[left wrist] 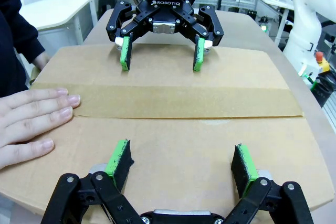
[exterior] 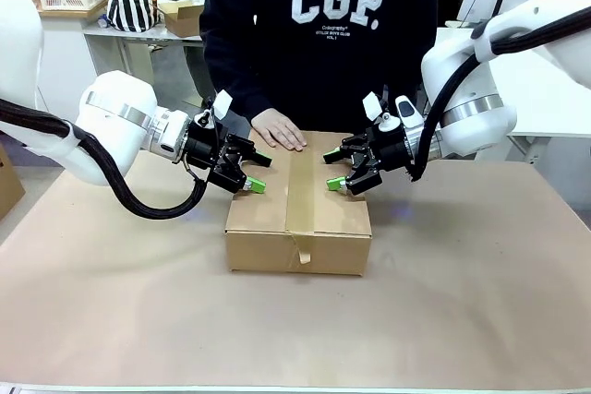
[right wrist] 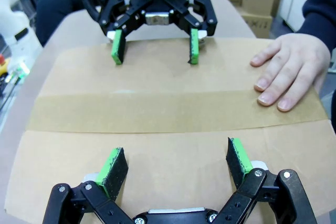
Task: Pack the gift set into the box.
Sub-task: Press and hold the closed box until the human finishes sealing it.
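Cardboard is filling the middle of the front view: the box (exterior: 297, 214) is sitting closed on the paper-covered surface (exterior: 480, 302), its flaps down and a strip of brown tape (exterior: 299, 193) running along the middle seam toward the person. The left pincer (exterior: 249, 173) is hanging over the box's left edge with its green pads spread and nothing between them. The right pincer (exterior: 338, 173) is doing the same over the right edge, also released and empty. The person's hand (exterior: 279, 128) is lying flat on the far left part of the box top.

Looking along the left wrist, the left pincer (left wrist: 181, 163) is reaching over the near flap of the box (left wrist: 173, 145), its fingers (left wrist: 119, 158) wide apart and gripping nothing. Across the tape (left wrist: 184, 102), the right pincer (left wrist: 160, 53) is facing it, equally spread. The hand (left wrist: 31, 124) is pressing on the top at picture left, fingertips reaching the tape.

Looking along the right wrist, the right pincer (right wrist: 176, 163) is opening over the box (right wrist: 173, 150), empty. Beyond the tape (right wrist: 168, 111) the left pincer (right wrist: 155, 45) is facing back, released. The hand (right wrist: 289, 72) is resting on the top at picture right.
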{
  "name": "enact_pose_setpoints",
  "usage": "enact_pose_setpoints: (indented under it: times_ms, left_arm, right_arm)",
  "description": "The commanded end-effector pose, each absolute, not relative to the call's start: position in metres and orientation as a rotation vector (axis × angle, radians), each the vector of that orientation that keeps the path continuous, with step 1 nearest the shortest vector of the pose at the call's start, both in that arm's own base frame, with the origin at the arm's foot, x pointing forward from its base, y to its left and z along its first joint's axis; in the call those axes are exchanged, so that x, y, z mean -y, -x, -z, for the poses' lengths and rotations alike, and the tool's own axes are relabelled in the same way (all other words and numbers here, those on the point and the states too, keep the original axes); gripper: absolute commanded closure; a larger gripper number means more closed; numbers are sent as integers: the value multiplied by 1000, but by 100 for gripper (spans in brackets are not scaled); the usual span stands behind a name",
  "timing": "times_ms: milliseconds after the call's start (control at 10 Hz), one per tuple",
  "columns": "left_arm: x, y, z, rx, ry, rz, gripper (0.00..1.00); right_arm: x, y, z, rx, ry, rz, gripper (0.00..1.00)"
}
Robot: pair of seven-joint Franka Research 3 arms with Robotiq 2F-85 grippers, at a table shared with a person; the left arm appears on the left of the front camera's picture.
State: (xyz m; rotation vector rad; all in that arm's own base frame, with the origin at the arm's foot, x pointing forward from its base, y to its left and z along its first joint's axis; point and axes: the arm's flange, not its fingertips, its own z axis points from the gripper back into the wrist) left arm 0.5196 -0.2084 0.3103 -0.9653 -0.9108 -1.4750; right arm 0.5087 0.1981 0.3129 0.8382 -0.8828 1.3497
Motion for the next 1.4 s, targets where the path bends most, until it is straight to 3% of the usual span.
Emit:
enact_pose_setpoints:
  times_ms: [0, 1300]
  left_arm:
    - [208, -519, -307, 906, 961, 1474, 0]
    - [208, -519, -307, 906, 961, 1474, 0]
  right_arm:
    - [-198, -508, -310, 876, -826, -1351, 0]
    - [-198, -508, -310, 876, -826, -1351, 0]
